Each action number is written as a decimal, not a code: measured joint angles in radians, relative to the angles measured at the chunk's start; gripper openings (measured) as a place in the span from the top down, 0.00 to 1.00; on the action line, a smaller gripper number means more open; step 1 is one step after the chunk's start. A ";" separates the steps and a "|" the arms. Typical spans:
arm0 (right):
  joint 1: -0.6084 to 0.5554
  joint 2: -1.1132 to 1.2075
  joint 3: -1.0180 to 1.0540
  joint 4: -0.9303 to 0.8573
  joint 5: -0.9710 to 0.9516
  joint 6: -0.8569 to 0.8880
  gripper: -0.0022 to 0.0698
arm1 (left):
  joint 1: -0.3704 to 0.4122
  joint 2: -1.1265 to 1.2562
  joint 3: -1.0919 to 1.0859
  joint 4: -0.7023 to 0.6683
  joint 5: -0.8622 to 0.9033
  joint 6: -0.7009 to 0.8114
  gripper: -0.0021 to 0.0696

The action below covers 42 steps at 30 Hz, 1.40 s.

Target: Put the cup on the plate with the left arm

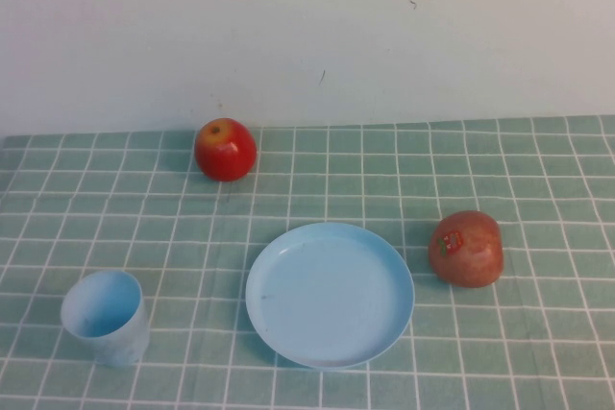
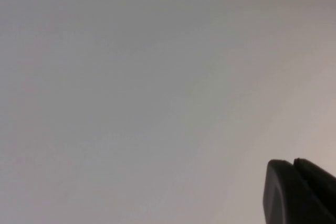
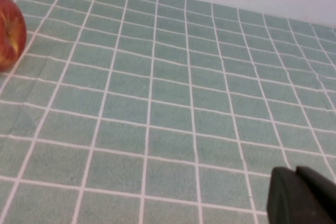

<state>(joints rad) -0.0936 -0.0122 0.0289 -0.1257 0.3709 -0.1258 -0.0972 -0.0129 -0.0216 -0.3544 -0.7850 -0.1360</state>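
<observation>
The light-blue cup (image 1: 104,317) stands upright on the checked tablecloth at the near left. The light-blue plate (image 1: 330,294) lies empty to its right, near the middle front, apart from the cup. Neither arm shows in the high view. In the left wrist view my left gripper (image 2: 293,162) is shut and empty, with only a plain pale wall before it. In the right wrist view my right gripper (image 3: 295,170) is shut and empty above the tablecloth.
A red apple (image 1: 226,149) sits at the back, left of centre, near the wall. A second reddish apple with a sticker (image 1: 466,249) lies right of the plate. An apple (image 3: 10,32) also shows at the edge of the right wrist view.
</observation>
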 joint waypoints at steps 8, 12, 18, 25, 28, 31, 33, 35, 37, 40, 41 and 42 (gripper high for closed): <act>0.000 0.000 0.000 0.000 0.000 0.000 0.97 | 0.000 0.050 -0.495 0.202 0.538 -0.002 0.97; 0.000 0.000 0.000 0.000 0.000 0.000 0.97 | 0.000 0.206 -0.730 0.232 0.863 0.018 0.97; 0.000 0.000 0.000 0.000 0.000 0.000 0.97 | 0.000 0.496 -0.931 0.244 1.246 0.023 0.97; 0.000 0.000 0.000 0.000 0.000 0.000 0.97 | 0.000 0.735 -0.950 0.255 1.405 0.018 0.97; 0.000 0.000 0.000 0.000 0.000 0.000 0.97 | 0.000 0.799 -0.950 0.250 1.491 0.016 0.97; 0.000 0.000 0.000 0.000 0.000 0.000 0.97 | 0.000 0.863 -0.952 0.257 1.595 0.016 0.97; 0.000 0.000 0.000 0.000 0.000 0.000 0.97 | 0.000 0.920 -0.952 0.270 1.659 0.014 0.97; 0.000 0.000 0.000 0.000 0.000 0.000 0.97 | 0.000 0.977 -0.952 0.285 1.713 0.012 0.97; 0.000 0.000 0.000 0.000 0.000 0.000 0.97 | 0.000 1.037 -0.952 0.304 1.742 0.007 0.97; 0.000 0.000 0.000 0.000 0.000 0.000 0.97 | 0.000 1.118 -0.952 0.341 1.758 0.003 0.89; 0.000 0.000 0.000 0.000 0.000 0.000 0.97 | 0.000 1.143 -0.952 0.354 1.763 0.003 0.83; 0.000 0.000 0.000 0.000 0.000 0.000 0.97 | 0.000 1.168 -0.952 0.366 1.767 0.000 0.77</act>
<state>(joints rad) -0.0936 -0.0122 0.0289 -0.1257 0.3709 -0.1258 -0.0972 1.1554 -0.9735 0.0119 0.9821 -0.1356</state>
